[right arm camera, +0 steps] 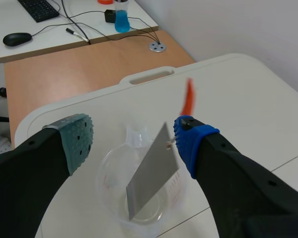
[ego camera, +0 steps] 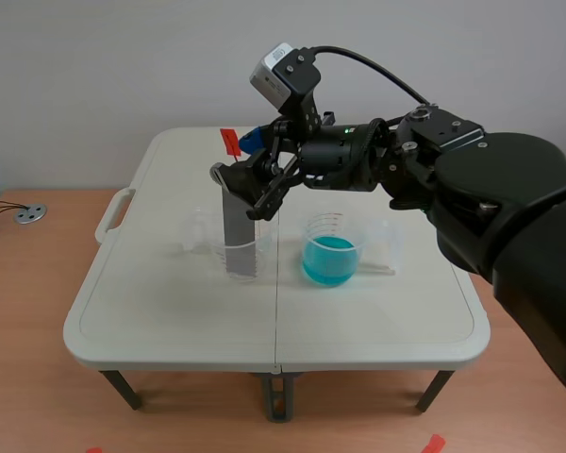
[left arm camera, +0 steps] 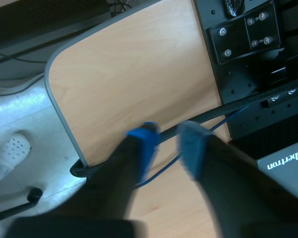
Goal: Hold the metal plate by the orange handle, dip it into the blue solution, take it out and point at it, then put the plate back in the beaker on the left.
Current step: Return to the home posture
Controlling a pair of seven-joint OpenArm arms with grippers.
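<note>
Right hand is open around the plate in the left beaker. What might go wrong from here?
The orange handle sits by the blue-padded finger of the right hand, not clearly between both, so closing may miss it. The metal plate leans in the clear beaker; a nudge might tip it. The blue solution stands close and could spill.

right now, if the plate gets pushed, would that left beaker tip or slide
Likely light: the beaker looks thin and clear, and holds no liquid. Apt to tip: the plate stands tilted in it, reaching well above its rim. It may also slide on the smooth table.
</note>
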